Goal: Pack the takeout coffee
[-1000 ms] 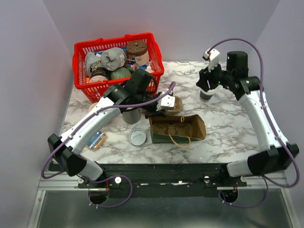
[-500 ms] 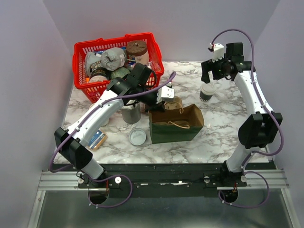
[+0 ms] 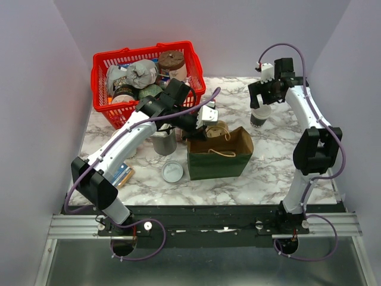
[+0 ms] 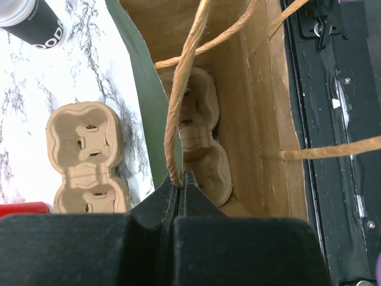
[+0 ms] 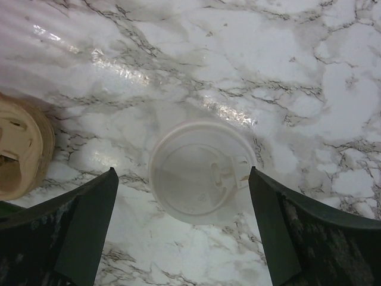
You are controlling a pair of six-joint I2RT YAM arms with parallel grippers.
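The takeout coffee (image 3: 259,116) is a dark-sided cup with a round white lid (image 5: 199,173), standing at the back right of the marble table. My right gripper (image 3: 260,102) hovers straight over it, open (image 5: 182,179), one finger on each side of the lid and touching nothing. My left gripper (image 4: 180,179) is shut on the twine handle (image 4: 178,113) of the paper bag (image 3: 219,156), which stands upright with its mouth open. A pulp cup carrier (image 4: 199,155) lies inside the bag. The cup's black side (image 4: 30,24) also shows in the left wrist view.
A second pulp carrier (image 3: 218,130) lies behind the bag. A loose flat white lid (image 3: 172,171) and an open grey canister (image 3: 165,143) sit to the bag's left. The red basket (image 3: 101,59) of goods stands at the back left. A small packet (image 3: 122,176) lies near the front left.
The left gripper has pulled the bag from leaning to standing upright. The right gripper has opened wide and its arm has folded up so that it points down over the cup.
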